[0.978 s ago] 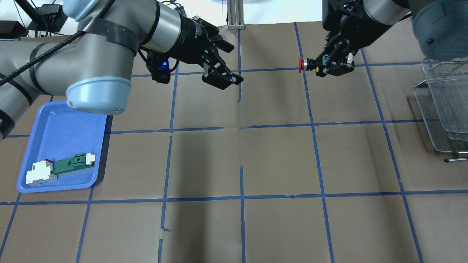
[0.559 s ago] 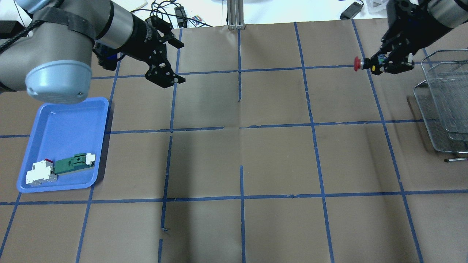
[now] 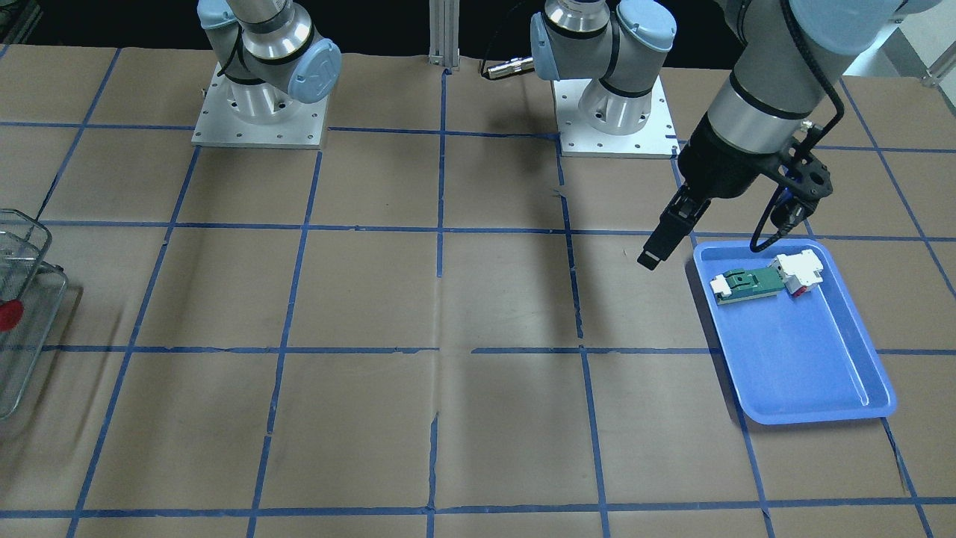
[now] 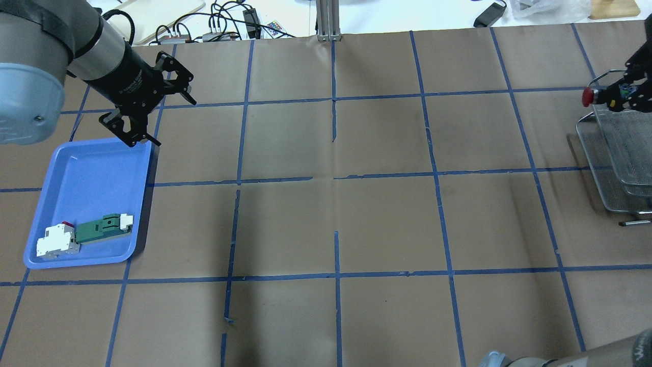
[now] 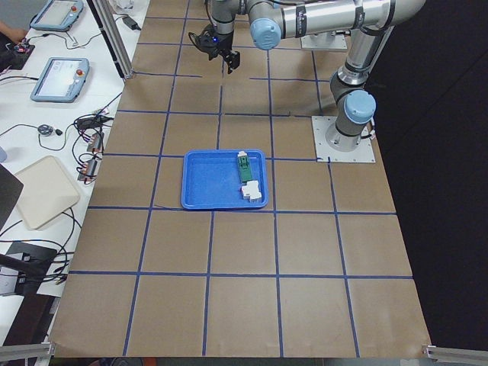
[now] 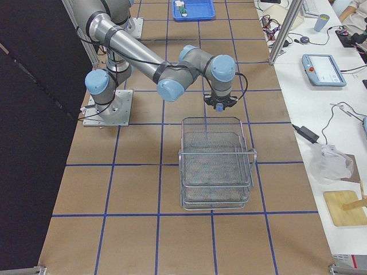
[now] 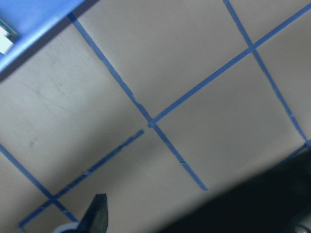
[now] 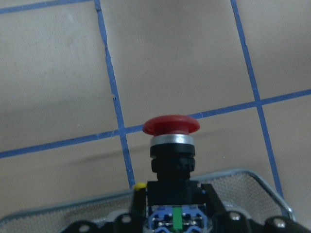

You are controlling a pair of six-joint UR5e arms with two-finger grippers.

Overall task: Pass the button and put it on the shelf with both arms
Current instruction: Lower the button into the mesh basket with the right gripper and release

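My right gripper (image 4: pixel 624 96) is shut on the blue-clear rear block of the button (image 4: pixel 589 95). It holds the button level, with the red cap pointing towards the table's middle. The gripper hovers over the left rim of the wire mesh shelf (image 4: pixel 619 153). In the right wrist view the cap (image 8: pixel 171 125) pokes out past the shelf's rim (image 8: pixel 243 174). The cap also shows in the front-facing view (image 3: pixel 7 314) within the shelf's outline. My left gripper (image 4: pixel 170 121) is open and empty, above the far right corner of the blue tray (image 4: pixel 86 168).
The blue tray holds a green-and-white flat part (image 4: pixel 102 228) and a white block with red (image 4: pixel 56 242) at its near end. The table is brown paper with a blue tape grid. Cables and devices lie beyond the far edge.
My right gripper has carried the button to the right, from mid-table to the shelf's left rim. My left arm has drawn back to the left, towards the tray, still open.
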